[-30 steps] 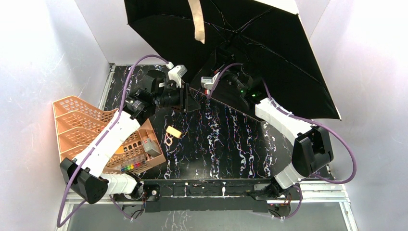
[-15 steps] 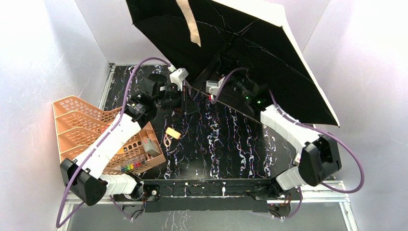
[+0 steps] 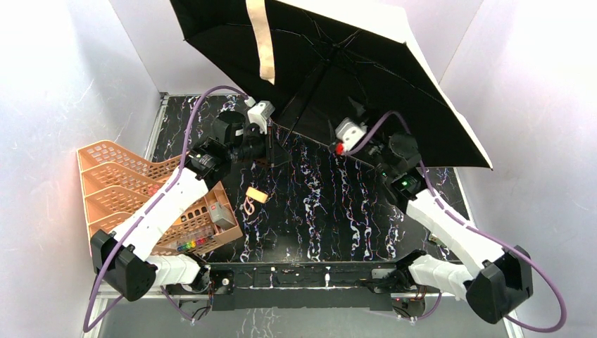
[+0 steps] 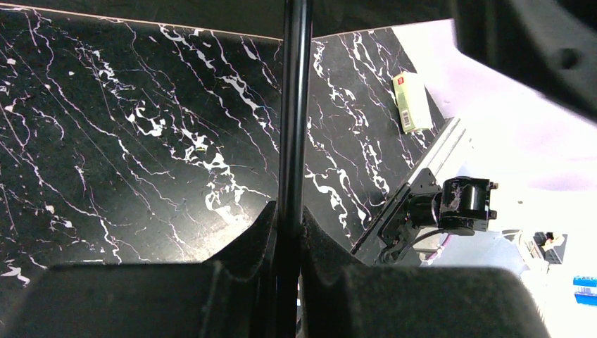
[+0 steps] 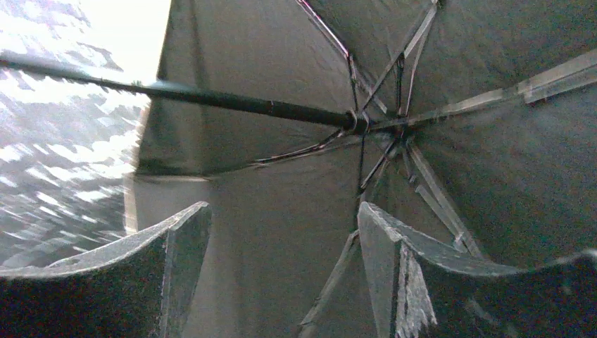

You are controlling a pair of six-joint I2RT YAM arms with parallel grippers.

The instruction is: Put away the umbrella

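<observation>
at the far left, the orange mesh rack (image 3: 105,183) rests on the bench (image 3: 317,204), well apart from the work. treat it as an obstacle only. a small yellow block (image 3: 256,194) lies on the bench just right of the rack.

next, the left end effector (image 4: 288,211) is pressed together on the black shaft (image 4: 294,105) of the umbrella (image 3: 338,63), pinching it toward its lower end. this grip is the anchor. it holds the shaft tilted up and away, so the open canopy stands over the rear of the bench with its black lining facing the arms and its tan outer face turned away. you cannot tell whether the lower rim touches the bench. the tan strap (image 3: 262,42) hangs loose across the lining at upper left.

to the right, the right end effector (image 5: 281,239) is spread and empty. its fingers (image 5: 169,267) point up into the canopy, below the hub (image 5: 359,121) where the ribs meet the shaft. read this as a free hand placed to work the ribs while the left one holds.

judgement: the canopy is fully open, so the task is at an early stage. the next move calls for collapsing the ribs along the shaft. watch the strap and the thin ribs, as either could snag a finger.
</observation>
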